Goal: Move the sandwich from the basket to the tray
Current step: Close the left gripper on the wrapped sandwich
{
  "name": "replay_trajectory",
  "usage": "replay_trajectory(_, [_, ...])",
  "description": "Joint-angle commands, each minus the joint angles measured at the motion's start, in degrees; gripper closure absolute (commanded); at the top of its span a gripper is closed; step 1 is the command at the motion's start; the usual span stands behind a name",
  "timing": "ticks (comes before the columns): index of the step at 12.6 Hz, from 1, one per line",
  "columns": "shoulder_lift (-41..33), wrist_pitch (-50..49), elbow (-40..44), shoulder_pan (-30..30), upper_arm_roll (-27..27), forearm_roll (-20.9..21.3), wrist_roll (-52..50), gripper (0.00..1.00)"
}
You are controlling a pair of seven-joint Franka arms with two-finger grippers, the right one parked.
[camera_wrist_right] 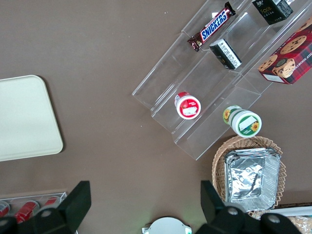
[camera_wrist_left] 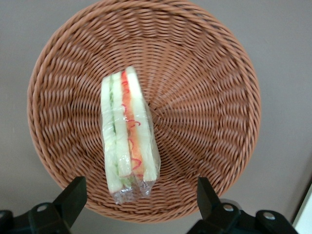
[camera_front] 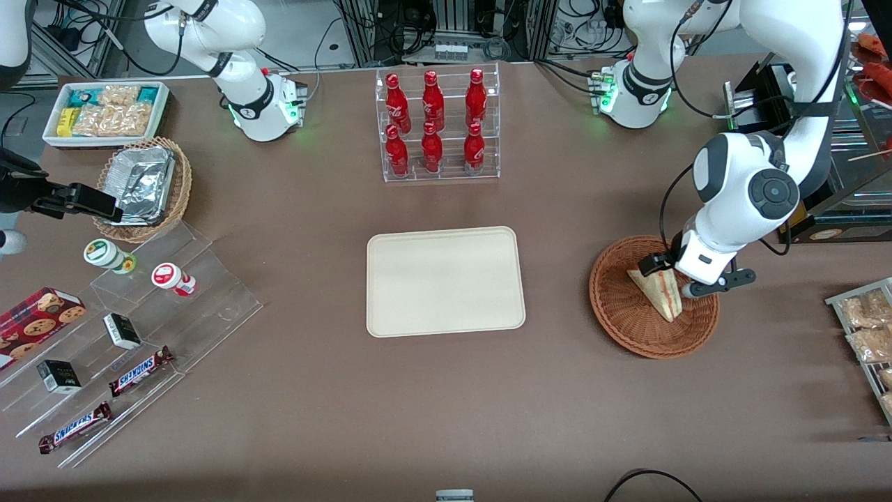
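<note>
a: wicker basket sits right under the gripper, sandwich lying in it on its side, filling edge up, wrapped.

b: fingers?

a: fingers spread wide, nothing between them. one each side of the wedge's wide end, not touching it. looks staged for a straight drop and pinch across the bread faces.

b: why that axis?

a: my read: the wedge is thin that way, so the span clears it with room on both sides. wrap tail at the wide end is loose and could slip.

b: clearance?

a: basket wall is low and sloped, and the wedge lies off the bowl's centre, so one finger lands nearer the rim. from the front, the gripper hovers over the sandwich. tray is well apart, toward the parked arm's end, bare, with open table between. bottle rack is farther from the front camera, off the path.
</note>
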Motion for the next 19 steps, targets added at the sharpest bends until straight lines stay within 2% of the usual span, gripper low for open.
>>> replay_trajectory(1, [-0.2,2.6,-1.4,0.2,0.0,0.0,-6.6,0.0])
replay_trajectory(5, [-0.1,5.1,-2.5,0.6,0.2,-0.1,-7.5,0.0])
replay_trajectory(15, [6.2,11.3,-3.1,1.1,0.1,-0.3,-12.1,0.0])
replay_trajectory(16, [6.2,11.2,-3.3,1.1,0.1,-0.3,-12.1,0.02])
replay_trajectory(17, [6.2,10.7,-3.6,1.1,0.2,-0.3,-12.1,0.35])
replay_trajectory(18, [5.7,9.6,-3.9,1.1,0.2,-0.3,-11.8,0.8])
replay_trajectory(19, [5.0,7.1,-3.7,1.1,0.2,-0.1,-11.1,1.0])
